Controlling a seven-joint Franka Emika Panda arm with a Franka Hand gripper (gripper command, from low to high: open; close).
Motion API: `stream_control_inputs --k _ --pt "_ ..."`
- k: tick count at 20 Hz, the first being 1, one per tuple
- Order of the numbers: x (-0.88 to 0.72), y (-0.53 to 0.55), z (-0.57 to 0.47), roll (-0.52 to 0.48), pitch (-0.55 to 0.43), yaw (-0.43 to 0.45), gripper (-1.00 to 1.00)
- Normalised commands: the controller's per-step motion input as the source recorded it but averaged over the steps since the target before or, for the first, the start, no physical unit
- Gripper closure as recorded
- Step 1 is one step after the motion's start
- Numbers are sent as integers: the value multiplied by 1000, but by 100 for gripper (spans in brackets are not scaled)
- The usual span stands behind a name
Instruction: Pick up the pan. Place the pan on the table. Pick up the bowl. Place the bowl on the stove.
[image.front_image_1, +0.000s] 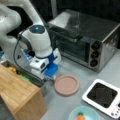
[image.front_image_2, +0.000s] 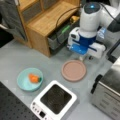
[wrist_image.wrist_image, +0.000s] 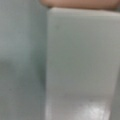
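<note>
In a front view the gripper (image.front_image_1: 53, 77) hangs low over the table (image.front_image_1: 75, 72), at the edge of the pan (image.front_image_1: 66, 85) that faces the view's left; the pan lies flat on the grey surface, to the right of and just below the fingertips, and its short handle is hidden under the hand — so the handle's line seems to run from the pan's rim toward the gripper. The stove (image.front_image_1: 102, 96) sits empty at the right, and the bowl (image.front_image_1: 83, 113) with its orange piece rests on the table at the bottom edge. In a front view from the opposite side the gripper (image.front_image_2: 84, 58) stands just above the pan (image.front_image_2: 74, 70), at the rim nearest the view's top; the bowl (image.front_image_2: 30, 79) lies well to the left, the stove (image.front_image_2: 54, 101) below the pan, both apart from the hand. In the wrist view a broad white slab fills the picture — likely the pan's handle, with a pinkish strip of pan at the top. Whether the fingers are apart or closed on the handle I cannot tell.
</note>
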Motion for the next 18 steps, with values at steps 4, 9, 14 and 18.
stream_control_inputs --k 4,9,14,18 --pt "12 -64 39 21 -70 -24 -100" --pt "66 -58 110 30 -15 -15 -100" --pt "143 -17 266 36 107 -18 -100" --pt "268 17 424 40 239 -21 -100"
